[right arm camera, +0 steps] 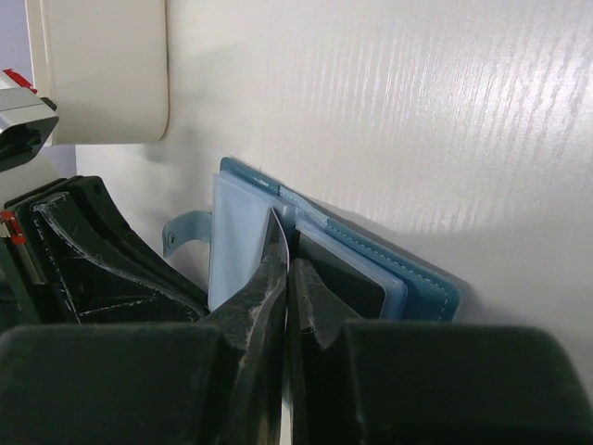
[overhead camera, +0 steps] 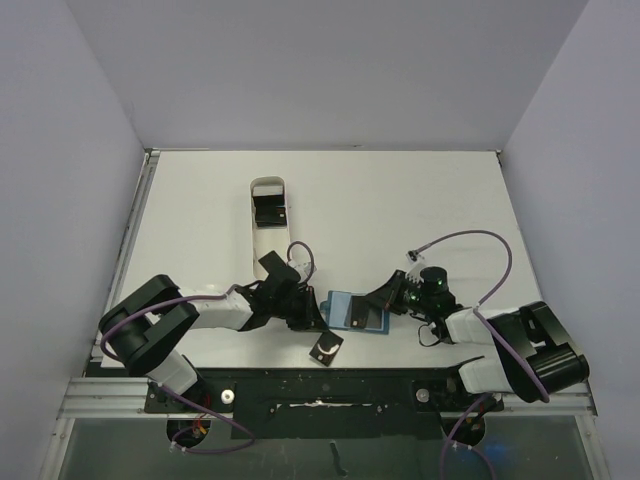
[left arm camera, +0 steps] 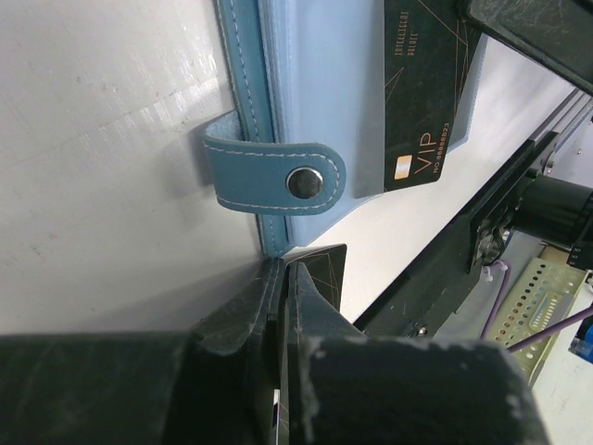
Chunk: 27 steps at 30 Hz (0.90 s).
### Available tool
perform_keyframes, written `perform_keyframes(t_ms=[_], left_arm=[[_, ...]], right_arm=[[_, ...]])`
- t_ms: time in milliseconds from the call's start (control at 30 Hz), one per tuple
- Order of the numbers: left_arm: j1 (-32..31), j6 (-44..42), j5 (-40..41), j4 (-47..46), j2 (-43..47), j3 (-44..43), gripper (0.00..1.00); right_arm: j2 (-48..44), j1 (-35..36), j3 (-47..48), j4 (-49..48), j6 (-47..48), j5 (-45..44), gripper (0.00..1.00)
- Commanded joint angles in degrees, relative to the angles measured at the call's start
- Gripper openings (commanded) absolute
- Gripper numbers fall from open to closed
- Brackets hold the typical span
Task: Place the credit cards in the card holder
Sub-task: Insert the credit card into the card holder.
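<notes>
Both closed, left hand holds a black card beside the card holder while right hand seemingly nudges a credit card in.

L arm comes off its base at bottom left, elbow folded back, forearm running right and low. L gripper points right, its fingers pressed tog. w/ no gap (tips angled down in the wrist view). R arm mirrors it: base at bottom right, forearm running left. R gripper aims left twd the L one, its fingers also closed tight. The two tips are near each other but apart.
</notes>
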<state>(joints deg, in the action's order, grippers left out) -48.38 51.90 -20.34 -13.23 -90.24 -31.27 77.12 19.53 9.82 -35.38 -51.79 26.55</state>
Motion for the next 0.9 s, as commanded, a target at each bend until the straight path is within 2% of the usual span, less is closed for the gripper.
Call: perform_keyframes(t_ms=[0, 167, 233, 633, 733, 867], left_arm=[[-0.57, -0.86, 1.0, -1.62, -1.12, -1.28, 0.0], [-0.57, -0.89, 1.0, -1.71, -1.26, -1.52, 0.0], [-0.62, -0.83, 1.01, -1.79, -1.32, -1.65, 0.0], [-1.46, 0.69, 1.2, -3.7, -1.63, -1.28, 0.0], [-1.74, 0.98, 1.08, -4.26, -1.76, -1.17, 0.0], [-2.28, 1.42, 1.19, -4.89, -1.78, -1.17, 0.0]], right_arm=[[-0.09, -1.48, 3.73, 7.28, 7.59, 3.48, 0.03], [1.9, -1.57, 8.71, 14.95, 11.58, 4.09, 0.25], [2.04, -1.57, 9.25, 15.84, 11.83, 3.43, 0.26], [3.65, 2.15, 9.68, 12.32, 4.96, 0.29, 0.2], [3.08, 2.2, 11.2, 15.83, 6.31, -0.06, 0.26], [-1.63, 2.35, 14.41, 27.93, 9.87, -5.94, 0.38]])
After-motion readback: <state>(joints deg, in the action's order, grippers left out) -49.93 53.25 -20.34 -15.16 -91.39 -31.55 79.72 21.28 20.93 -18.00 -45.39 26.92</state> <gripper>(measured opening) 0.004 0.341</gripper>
